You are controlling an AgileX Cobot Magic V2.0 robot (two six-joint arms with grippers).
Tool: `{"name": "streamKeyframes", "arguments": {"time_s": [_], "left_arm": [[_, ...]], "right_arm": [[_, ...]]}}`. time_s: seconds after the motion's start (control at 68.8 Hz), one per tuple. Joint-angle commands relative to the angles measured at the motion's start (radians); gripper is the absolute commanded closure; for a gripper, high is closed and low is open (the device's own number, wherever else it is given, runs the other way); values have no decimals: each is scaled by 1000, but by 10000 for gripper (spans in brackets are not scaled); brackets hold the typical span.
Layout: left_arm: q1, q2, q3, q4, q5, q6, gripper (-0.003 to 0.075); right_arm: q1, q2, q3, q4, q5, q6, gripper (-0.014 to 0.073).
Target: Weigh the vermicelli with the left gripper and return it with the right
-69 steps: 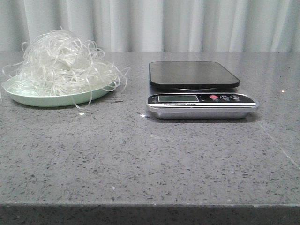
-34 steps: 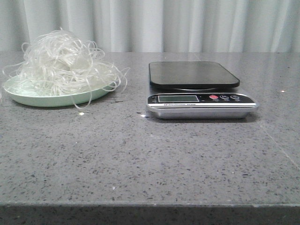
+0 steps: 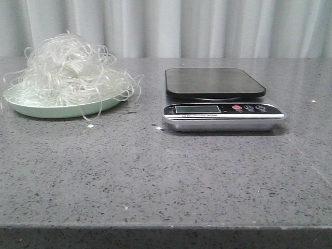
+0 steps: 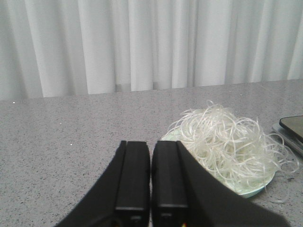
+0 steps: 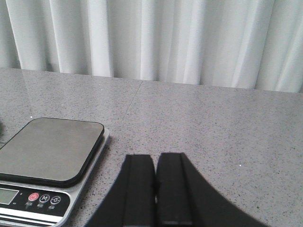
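I judged the task had not yet begun: the vermicelli (image 4: 227, 142) lay heaped on its pale green plate (image 3: 62, 109), and the black platform of the kitchen scale (image 3: 213, 82) was bare. My left end effector (image 4: 150, 175) had its two fingers pressed together with nothing between them, and it sat low over the grey surface (image 3: 155, 171). The noodles were ahead of it and off to the scale side, near but not touching. My right end effector (image 5: 155, 189) was closed and empty as well, with the scale ahead of it on the plate side, just beside its fingers.

The next move, as I read it, called for my left fingers to spread wide, swing over the mound and come down into its middle, since thin curly strands would slip from a shallow pinch and trail over the plate rim.

The vermicelli pointed nowhere in particular. It was a puffy, roughly round tangle, a little wider than tall, with no clear long axis. Loose loops strayed past the plate edge toward the scale.
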Motion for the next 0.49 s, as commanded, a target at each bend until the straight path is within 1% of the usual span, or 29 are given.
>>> {"name": "streamKeyframes", "arguments": {"time_s": [0.0, 0.422, 0.48], "left_arm": [[4, 7, -25, -18, -64, -10, 583], [4, 7, -25, -18, -64, -10, 583], [4, 7, -25, 4, -64, -10, 583]], "right_arm": [[-8, 6, -25, -6, -82, -5, 442], [-8, 6, -25, -6, -82, -5, 442], [-8, 6, -25, -6, -82, -5, 442]]}}
